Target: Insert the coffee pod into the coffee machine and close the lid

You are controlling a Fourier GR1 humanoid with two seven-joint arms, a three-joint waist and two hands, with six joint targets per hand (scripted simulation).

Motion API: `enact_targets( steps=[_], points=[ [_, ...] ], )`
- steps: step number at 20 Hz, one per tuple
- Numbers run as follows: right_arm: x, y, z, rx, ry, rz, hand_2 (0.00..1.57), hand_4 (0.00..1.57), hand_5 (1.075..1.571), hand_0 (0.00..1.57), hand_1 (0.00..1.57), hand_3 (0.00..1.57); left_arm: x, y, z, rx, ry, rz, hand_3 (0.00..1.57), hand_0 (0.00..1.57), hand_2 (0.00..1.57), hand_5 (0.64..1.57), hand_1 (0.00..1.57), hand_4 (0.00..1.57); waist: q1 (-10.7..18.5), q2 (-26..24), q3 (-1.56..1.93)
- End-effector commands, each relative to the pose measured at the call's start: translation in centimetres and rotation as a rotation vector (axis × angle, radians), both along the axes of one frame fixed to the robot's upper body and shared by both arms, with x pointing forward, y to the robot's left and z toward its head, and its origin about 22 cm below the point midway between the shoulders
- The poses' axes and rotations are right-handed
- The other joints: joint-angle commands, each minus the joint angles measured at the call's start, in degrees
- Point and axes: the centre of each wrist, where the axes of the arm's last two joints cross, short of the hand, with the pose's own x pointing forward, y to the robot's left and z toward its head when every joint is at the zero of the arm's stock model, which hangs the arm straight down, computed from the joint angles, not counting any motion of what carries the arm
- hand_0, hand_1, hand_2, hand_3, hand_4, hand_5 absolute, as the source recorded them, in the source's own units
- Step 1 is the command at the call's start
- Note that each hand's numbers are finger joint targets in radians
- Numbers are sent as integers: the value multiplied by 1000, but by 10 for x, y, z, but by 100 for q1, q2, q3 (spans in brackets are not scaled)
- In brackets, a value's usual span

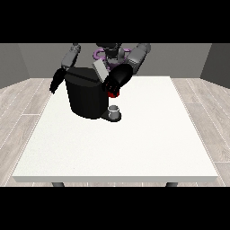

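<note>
On the floor, filling the middle and bottom of the frame: a big white desk (134, 148) on dark legs.
Floor: pale wood planks show at the left and right of the desk.
Walls: grey, along the top of the frame.
Robot: small, at the top middle, behind the desk, with both arms reaching over it toward the camera.
Coffee machine (85, 96): a big black box, standing on the desk in the upper left part of the frame, near the far edge.
Lid (100, 69): a pale grey flap on top of the machine, tilted up, so the machine looks open.
Machine base: a low dark foot sticks out at the lower right of the machine.
Cup (115, 110): a small grey cup sits on that dark foot, below the spout.
Hand at the view's right (116, 81): black, at the upper right side of the machine, just beside the lid. Its fingers look curled, but I cannot tell if they hold a thing.
Red thing at the machine (113, 94): small and red, just under that hand, above the cup.
Hand at the view's left (57, 80): black, hanging down beside the left side of the machine. Its fingers point down and look straight, and it holds nothing.
Coffee pod: I cannot tell where it is in this view.
</note>
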Motion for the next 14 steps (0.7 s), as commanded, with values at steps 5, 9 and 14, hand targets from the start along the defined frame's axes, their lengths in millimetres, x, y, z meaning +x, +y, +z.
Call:
enact_targets(
  steps=[5, 9, 14],
  points=[
    [-5, 11, -6, -28, 16, -16, 0, 117, 1571, 0, 0, 0, 0, 13, 0, 24, -27, 63, 474, 0, 565, 1571, 0, 0, 21, -21, -12],
    [-2, -2, -7, 35, 10, -47, 0, 90, 1571, 0, 0, 0, 1, 12, -22, 52, -31, 4, 381, 0, 481, 1571, 0, 0, 289, -90, -12],
    [-6, -29, -32, 38, 134, -61, 0, 0, 1571, 0, 0, 0, 7, -20, -43, 21, 98, 17, 146, 0, 221, 1571, 0, 0, 437, -805, -9]
  ],
)
